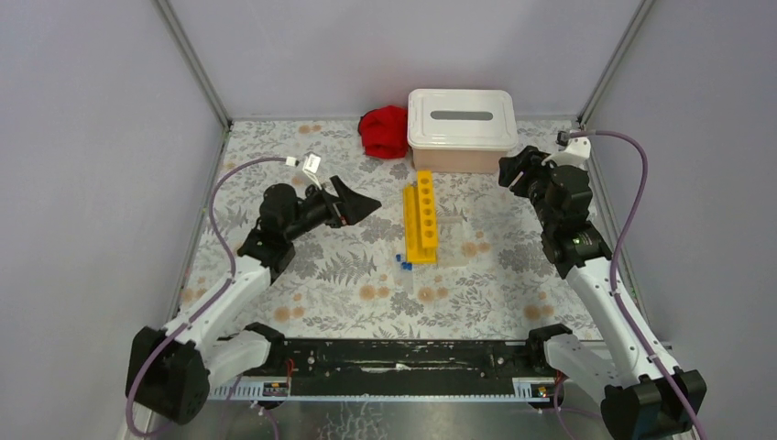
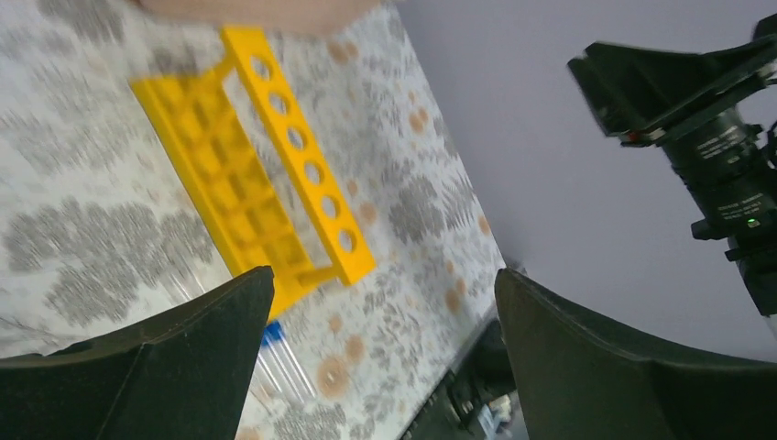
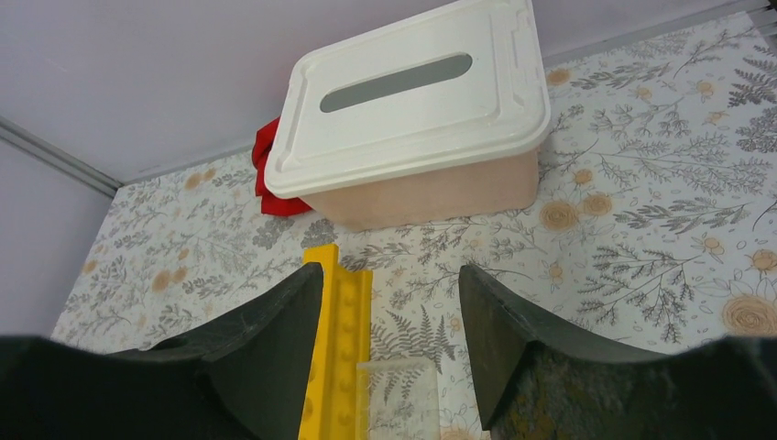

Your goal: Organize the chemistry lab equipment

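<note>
Left end effector [image 1: 362, 206] and right end effector [image 1: 513, 170] hang released, empty, either side of the rack [image 1: 422, 220] on the tabletop [image 1: 321, 284] before the bin [image 1: 461, 128]; tubes [image 1: 403, 263] lie at its near end.

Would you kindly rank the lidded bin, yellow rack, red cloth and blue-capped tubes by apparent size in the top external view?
1. lidded bin
2. yellow rack and red cloth: rack longer, cloth broader, too close to rank
3. blue-capped tubes, smallest
</note>
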Controlling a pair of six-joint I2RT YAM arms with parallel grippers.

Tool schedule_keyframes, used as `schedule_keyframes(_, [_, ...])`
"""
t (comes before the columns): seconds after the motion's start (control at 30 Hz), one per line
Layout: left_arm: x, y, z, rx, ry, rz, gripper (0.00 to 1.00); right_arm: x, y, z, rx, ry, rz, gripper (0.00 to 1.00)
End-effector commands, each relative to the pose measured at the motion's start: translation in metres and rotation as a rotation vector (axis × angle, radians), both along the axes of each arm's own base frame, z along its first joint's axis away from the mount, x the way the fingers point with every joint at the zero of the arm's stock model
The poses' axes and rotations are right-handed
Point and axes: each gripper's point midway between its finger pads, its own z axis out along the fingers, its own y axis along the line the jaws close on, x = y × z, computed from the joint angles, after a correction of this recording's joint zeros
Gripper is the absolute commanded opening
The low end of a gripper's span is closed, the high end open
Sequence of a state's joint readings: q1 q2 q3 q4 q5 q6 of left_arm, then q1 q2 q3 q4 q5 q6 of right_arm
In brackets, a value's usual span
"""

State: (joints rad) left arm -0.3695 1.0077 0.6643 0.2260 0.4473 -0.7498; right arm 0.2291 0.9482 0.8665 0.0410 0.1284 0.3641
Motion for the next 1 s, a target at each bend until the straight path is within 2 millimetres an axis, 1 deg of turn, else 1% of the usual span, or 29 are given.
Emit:
schedule_keyframes(0.0, [-0.018, -0.026, -0.022, -0.125, 0.184, -0.204, 0.97, -0.01, 0.007, 0.008, 0.02, -0.033, 0.033, 0.64])
schedule_keyframes(0.07, [-0.021, -0.032, -0.027, -0.174, 0.2, -0.265, 0.86, -0.013, 0.007, 0.008, 0.019, -0.032, 0.038, 0.64])
schedule_keyframes(0.1, [-0.021, -0.033, -0.031, -0.182, 0.216, -0.251, 0.82, -0.014, 0.007, 0.007, 0.017, -0.032, 0.038, 0.64])
schedule_keyframes(0.17, [-0.015, -0.028, -0.045, -0.124, 0.251, -0.166, 0.79, -0.017, 0.006, 0.004, 0.014, -0.024, 0.039, 0.64])
schedule_keyframes(0.23, [-0.011, -0.023, -0.061, 0.005, 0.266, -0.064, 0.81, -0.019, 0.006, 0.0, 0.006, -0.011, 0.041, 0.64])
schedule_keyframes(0.27, [-0.007, -0.017, -0.072, 0.09, 0.275, 0.011, 0.82, -0.019, 0.006, -0.001, 0.005, -0.006, 0.041, 0.64])
schedule_keyframes(0.3, [-0.006, -0.015, -0.077, 0.157, 0.268, 0.063, 0.81, -0.02, 0.006, -0.002, 0.005, -0.005, 0.043, 0.64])
schedule_keyframes(0.33, [-0.006, -0.009, -0.085, 0.217, 0.275, 0.107, 0.81, -0.023, 0.005, -0.011, 0.0, 0.027, 0.04, 0.64])
schedule_keyframes(0.37, [-0.006, -0.004, -0.093, 0.259, 0.292, 0.149, 0.82, -0.025, 0.004, -0.014, 0.002, 0.039, 0.038, 0.64])
schedule_keyframes(0.4, [-0.006, 0.0, -0.1, 0.297, 0.311, 0.182, 0.85, -0.026, 0.004, -0.017, 0.002, 0.047, 0.038, 0.64])
schedule_keyframes(0.47, [-0.009, 0.004, -0.115, 0.373, 0.348, 0.226, 0.89, -0.03, 0.003, -0.023, 0.0, 0.061, 0.032, 0.64])
schedule_keyframes(0.6, [-0.012, -0.001, -0.134, 0.499, 0.362, 0.279, 0.83, -0.036, -0.001, -0.026, -0.007, 0.078, 0.021, 0.64])
schedule_keyframes(0.8, [-0.007, -0.018, -0.151, 0.661, 0.397, 0.291, 0.63, -0.047, -0.006, -0.028, -0.011, 0.114, -0.002, 0.64])
schedule_keyframes(0.9, [-0.004, -0.027, -0.161, 0.68, 0.42, 0.286, 0.59, -0.052, -0.006, -0.03, -0.004, 0.122, 0.005, 0.64])
schedule_keyframes(0.93, [-0.003, -0.029, -0.164, 0.686, 0.426, 0.285, 0.55, -0.053, -0.006, -0.031, -0.004, 0.126, 0.005, 0.64])
schedule_keyframes(0.97, [-0.002, -0.03, -0.167, 0.693, 0.436, 0.286, 0.47, -0.055, -0.006, -0.032, -0.006, 0.134, 0.007, 0.64])
